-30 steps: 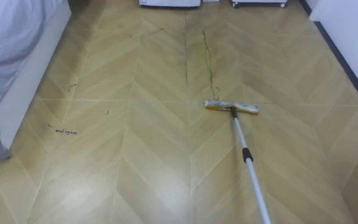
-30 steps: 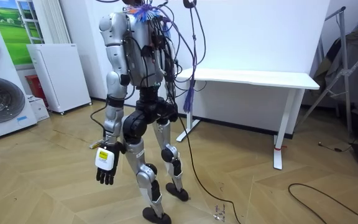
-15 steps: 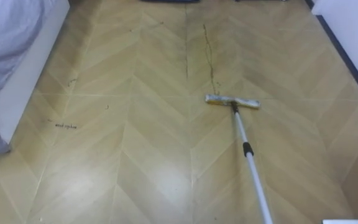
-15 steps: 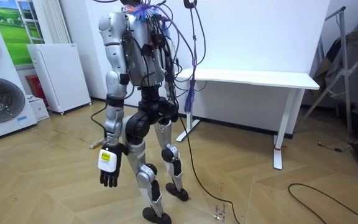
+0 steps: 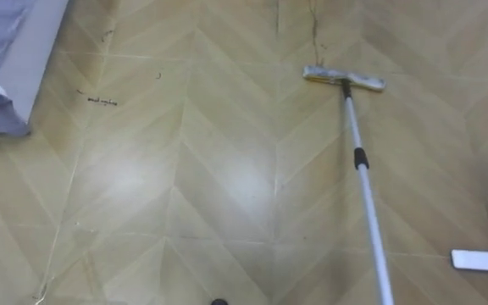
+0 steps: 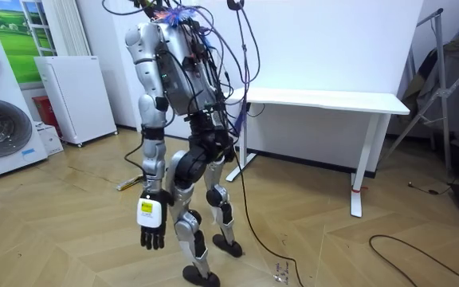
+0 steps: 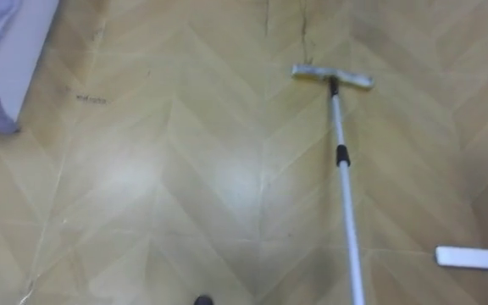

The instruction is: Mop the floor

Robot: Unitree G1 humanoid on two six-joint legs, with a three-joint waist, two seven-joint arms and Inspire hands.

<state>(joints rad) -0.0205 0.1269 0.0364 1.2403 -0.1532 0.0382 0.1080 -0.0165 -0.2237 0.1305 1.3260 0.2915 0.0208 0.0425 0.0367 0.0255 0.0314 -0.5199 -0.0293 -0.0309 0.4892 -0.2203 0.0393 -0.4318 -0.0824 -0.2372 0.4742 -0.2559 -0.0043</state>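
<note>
Mop [image 5: 360, 158]: its head [image 5: 343, 79] sits flat on the wood floor [image 5: 185, 186], and the pole runs back to the lower right and off the bottom edge. A bed corner with grey sheet [image 5: 2, 76] is at upper left. A flat white bar [image 5: 483, 260] lies right of the pole. In the room view the robot leans forward near a white table [image 6: 325, 100]. Its left hand [image 6: 151, 231] hangs by the thigh, fingers loosely straight, holding nothing.

Head eyes look down on tan herringbone floor [image 5: 185, 169], sharing a silver-poled mop [image 5: 364, 182] at one o'clock; room camera stands off.
</note>
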